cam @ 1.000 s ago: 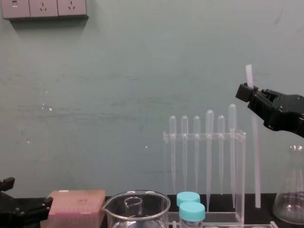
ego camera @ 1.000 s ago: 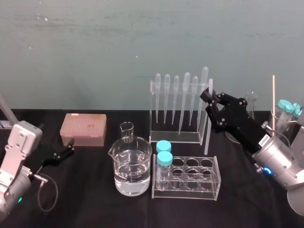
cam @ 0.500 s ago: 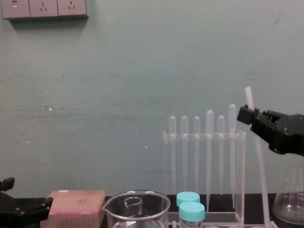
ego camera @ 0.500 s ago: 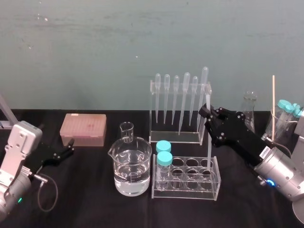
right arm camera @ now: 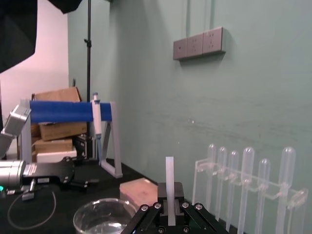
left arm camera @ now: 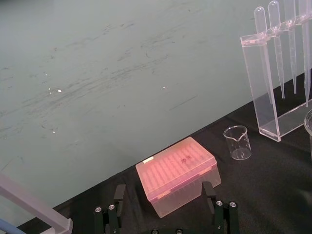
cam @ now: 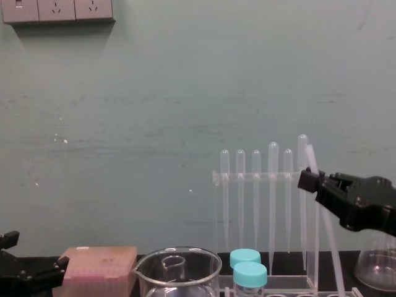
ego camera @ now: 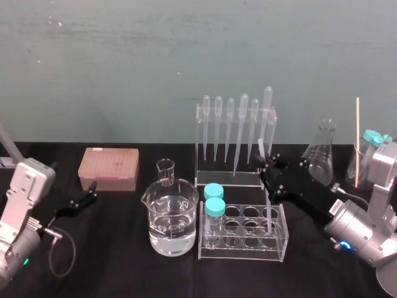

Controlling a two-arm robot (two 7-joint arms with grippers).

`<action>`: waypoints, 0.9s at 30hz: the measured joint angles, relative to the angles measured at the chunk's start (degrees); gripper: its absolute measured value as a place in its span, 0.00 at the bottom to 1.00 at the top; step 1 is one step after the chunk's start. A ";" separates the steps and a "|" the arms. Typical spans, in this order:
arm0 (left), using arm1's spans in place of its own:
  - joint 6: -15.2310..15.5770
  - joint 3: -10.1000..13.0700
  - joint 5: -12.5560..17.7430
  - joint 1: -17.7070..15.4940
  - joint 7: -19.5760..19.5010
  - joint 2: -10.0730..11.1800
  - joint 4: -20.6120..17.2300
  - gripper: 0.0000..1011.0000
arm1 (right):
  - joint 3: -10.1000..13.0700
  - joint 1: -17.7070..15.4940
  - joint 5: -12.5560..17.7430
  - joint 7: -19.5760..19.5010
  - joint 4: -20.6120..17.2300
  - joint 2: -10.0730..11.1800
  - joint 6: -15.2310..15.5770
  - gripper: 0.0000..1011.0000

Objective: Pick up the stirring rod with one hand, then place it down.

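My right gripper (ego camera: pixel 268 169), right of centre in the head view, is clamped on the tilted stirring rod (ego camera: pixel 267 202), its lower end at the tube rack (ego camera: pixel 243 253). My left gripper (ego camera: pixel 85 197) rests lower left, jaws apart.

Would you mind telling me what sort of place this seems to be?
Likely a chemistry lab bench: a pipette rack, a beaker of clear liquid and a flask are set out, and the right end effector holds a stirring rod.
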 joint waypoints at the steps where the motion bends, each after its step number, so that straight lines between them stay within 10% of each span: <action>1: 0.00 0.00 0.00 0.00 0.00 0.00 0.00 0.99 | -0.28 0.24 -0.21 0.19 0.54 -0.04 0.04 0.07; 27: 0.00 0.00 0.00 -0.01 0.00 0.00 0.00 0.99 | -2.53 1.17 -1.95 0.06 4.69 -0.45 1.98 0.07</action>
